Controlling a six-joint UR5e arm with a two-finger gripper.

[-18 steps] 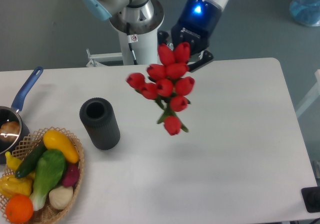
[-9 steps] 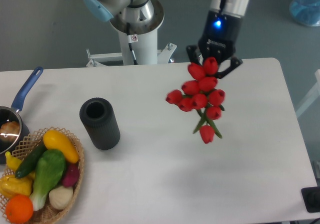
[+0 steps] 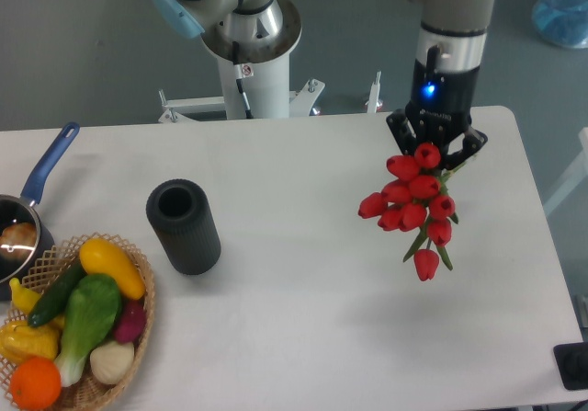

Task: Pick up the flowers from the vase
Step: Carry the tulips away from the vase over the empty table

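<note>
My gripper is shut on the flowers, a bunch of red tulip buds with green stems and leaves. It holds them in the air over the right part of the white table, buds hanging toward the camera. The vase, a dark ribbed cylinder with a round open mouth, stands upright and empty on the left half of the table, far from the gripper.
A woven basket with colourful fruit and vegetables sits at the front left corner. A blue-handled pan lies at the left edge. The robot's base stands behind the table's far edge.
The gripper has carried the flowers to the right, from above the table's middle to above its right part. The vase has stayed in place.
</note>
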